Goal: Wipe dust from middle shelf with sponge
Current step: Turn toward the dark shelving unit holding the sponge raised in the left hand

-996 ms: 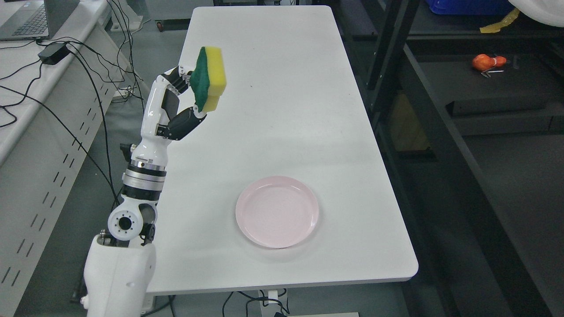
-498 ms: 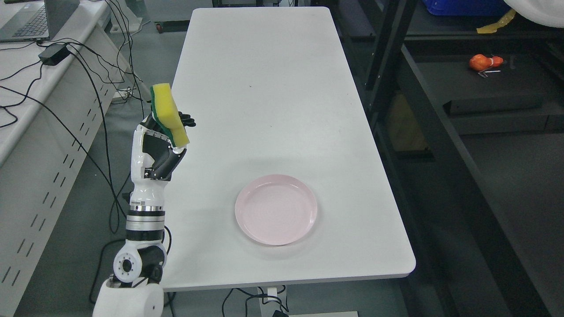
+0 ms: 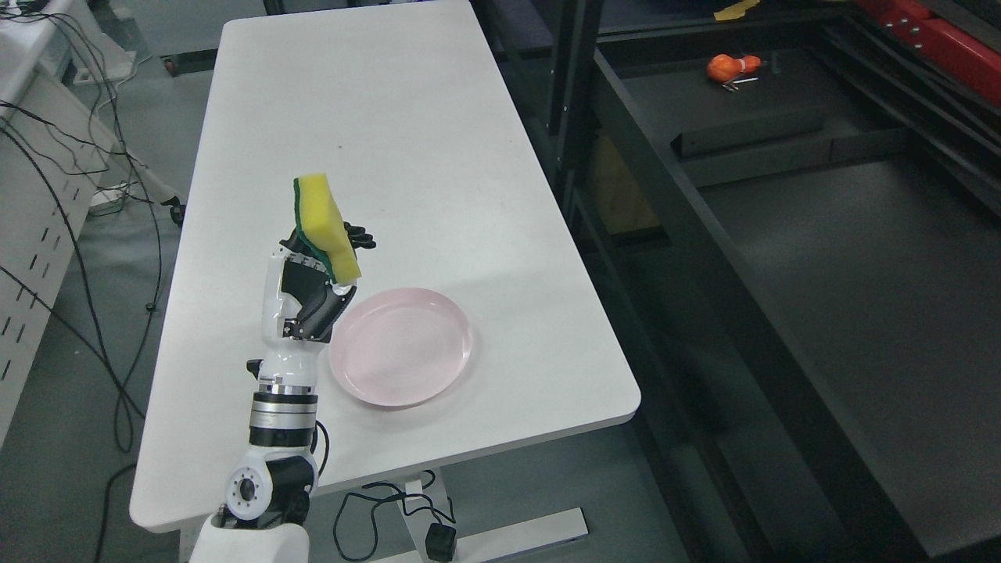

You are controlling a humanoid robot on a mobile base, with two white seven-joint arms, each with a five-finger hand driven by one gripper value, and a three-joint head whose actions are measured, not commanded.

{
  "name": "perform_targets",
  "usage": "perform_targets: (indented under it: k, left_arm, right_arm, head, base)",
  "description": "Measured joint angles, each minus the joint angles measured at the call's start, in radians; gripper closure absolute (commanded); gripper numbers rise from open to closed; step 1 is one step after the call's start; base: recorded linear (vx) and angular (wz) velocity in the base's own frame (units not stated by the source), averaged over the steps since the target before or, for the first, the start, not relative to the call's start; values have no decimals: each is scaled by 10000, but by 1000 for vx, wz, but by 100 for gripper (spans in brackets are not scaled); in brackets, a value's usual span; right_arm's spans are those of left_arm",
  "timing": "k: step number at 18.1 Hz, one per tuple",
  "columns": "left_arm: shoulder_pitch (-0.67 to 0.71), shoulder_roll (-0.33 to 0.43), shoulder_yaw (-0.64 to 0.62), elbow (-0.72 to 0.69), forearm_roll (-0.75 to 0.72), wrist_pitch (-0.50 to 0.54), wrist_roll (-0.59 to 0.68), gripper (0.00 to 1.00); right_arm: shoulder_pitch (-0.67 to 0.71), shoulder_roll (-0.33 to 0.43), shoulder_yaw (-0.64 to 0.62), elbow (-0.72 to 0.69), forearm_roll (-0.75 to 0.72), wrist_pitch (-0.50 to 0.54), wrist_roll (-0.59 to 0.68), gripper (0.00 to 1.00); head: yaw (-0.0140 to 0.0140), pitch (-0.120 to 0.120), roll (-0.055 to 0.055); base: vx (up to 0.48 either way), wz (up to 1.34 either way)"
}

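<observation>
Now the view has swung toward the shelf [image 3: 821,234], left hand [image 3: 309,301] fingers [image 3: 356,234] clamped on the sponge [image 3: 327,227], ready for approach.

This looks like a robotics lab or test workshop rather than a home. A plain white table [image 3: 375,156] on a metal foot stands on a grey, bare floor [image 3: 70,438], with a power brick and loose cable [image 3: 391,508] lying under it. More black cables [image 3: 86,258] trail down a perforated white bench [image 3: 31,234] at the left (its top is mostly out of frame). To the right runs a black metal shelving rack [image 3: 782,234], industrial in build.
</observation>
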State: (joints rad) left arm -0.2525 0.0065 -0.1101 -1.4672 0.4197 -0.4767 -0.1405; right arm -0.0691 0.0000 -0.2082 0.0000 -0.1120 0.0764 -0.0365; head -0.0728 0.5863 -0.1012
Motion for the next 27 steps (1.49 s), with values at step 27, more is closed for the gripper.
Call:
perform_targets:
  k: [27]
  left_arm:
    - [250, -60, -846, -8, -185, 18, -234, 100]
  right_arm:
    - [1, 0, 0, 0, 0, 0, 0, 0]
  head:
    - [0, 0, 0]
  base:
    - [-169, -608]
